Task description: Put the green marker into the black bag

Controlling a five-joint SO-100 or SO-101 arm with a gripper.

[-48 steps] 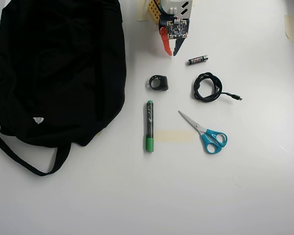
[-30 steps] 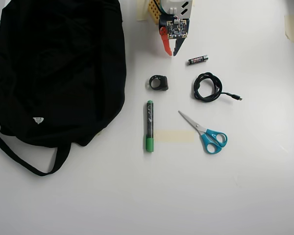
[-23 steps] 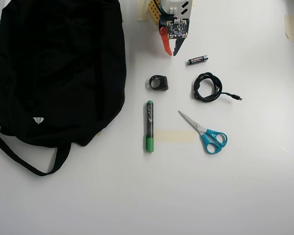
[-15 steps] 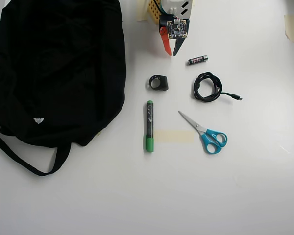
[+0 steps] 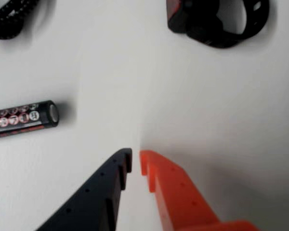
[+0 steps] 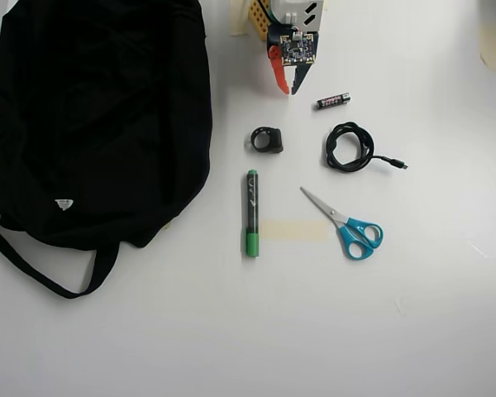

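The green marker (image 6: 251,213) lies flat on the white table in the overhead view, its long axis running up and down the picture and its green cap at the lower end. Left of it spreads the black bag (image 6: 99,116), with a strap looping out at the bottom left. My gripper (image 6: 288,89) hovers at the top centre, well above the marker in the picture. In the wrist view the black and orange fingers of the gripper (image 5: 136,161) almost touch, with nothing between them. The marker and the bag are out of the wrist view.
A small black battery (image 6: 333,101) lies just right of the gripper. A black ring-shaped object (image 6: 267,139) sits between gripper and marker. A coiled black cable (image 6: 349,147) and blue-handled scissors (image 6: 347,225) lie to the right, with a tape strip (image 6: 293,230) beside the marker.
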